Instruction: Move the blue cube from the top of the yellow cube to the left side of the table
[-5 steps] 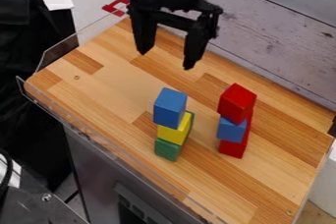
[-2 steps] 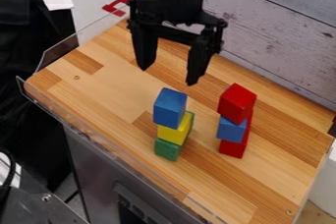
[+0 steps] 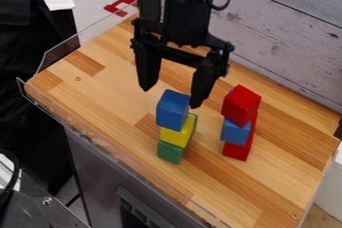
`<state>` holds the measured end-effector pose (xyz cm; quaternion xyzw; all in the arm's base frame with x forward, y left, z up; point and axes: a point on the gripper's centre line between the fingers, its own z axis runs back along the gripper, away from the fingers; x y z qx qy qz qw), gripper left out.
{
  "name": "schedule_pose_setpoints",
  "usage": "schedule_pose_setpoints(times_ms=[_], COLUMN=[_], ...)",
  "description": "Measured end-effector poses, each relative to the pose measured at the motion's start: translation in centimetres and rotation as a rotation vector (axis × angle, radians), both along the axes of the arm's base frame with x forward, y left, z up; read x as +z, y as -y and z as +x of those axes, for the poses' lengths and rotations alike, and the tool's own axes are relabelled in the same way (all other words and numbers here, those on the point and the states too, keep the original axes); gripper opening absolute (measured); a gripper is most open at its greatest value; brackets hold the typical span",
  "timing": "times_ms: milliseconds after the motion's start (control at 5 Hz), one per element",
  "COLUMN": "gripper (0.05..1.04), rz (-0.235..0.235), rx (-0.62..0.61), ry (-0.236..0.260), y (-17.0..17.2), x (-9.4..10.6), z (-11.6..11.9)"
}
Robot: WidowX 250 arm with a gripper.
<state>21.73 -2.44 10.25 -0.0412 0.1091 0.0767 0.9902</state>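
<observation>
I have the black two-finger end effector [image 3: 170, 98] at twelve o'clock of the left-hand stack, fingers spread apart. The solid blue cube [image 3: 172, 111] sits atop the yellow cube [image 3: 177, 137], above a green block [image 3: 169, 153] on the wooden tabletop [image 3: 110, 92]. At three o'clock stands a red-blue-red stack [image 3: 235, 132].

Soft light makes the wooden surface [image 3: 113, 84] bright. The higher blue cube [image 3: 172, 111] is darker on top than in front. The black cloth [image 3: 33, 97] looks very dark.
</observation>
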Motion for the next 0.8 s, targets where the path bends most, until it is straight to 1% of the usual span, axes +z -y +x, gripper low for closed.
schedule_pose_setpoints(times_ms=[200, 400, 600, 800], gripper=[0.999, 0.999, 0.982, 0.91], rz=[0.016, 0.031, 0.035, 0.021], rx=[0.02, 0.062, 0.077, 0.088], ry=[-0.021, -0.02, -0.038, -0.073], y=[0.1, 0.0, 0.0, 0.0], x=[-0.8, -1.7, -2.5, -3.2], z=[-0.1, -0.2, -0.1, -0.2])
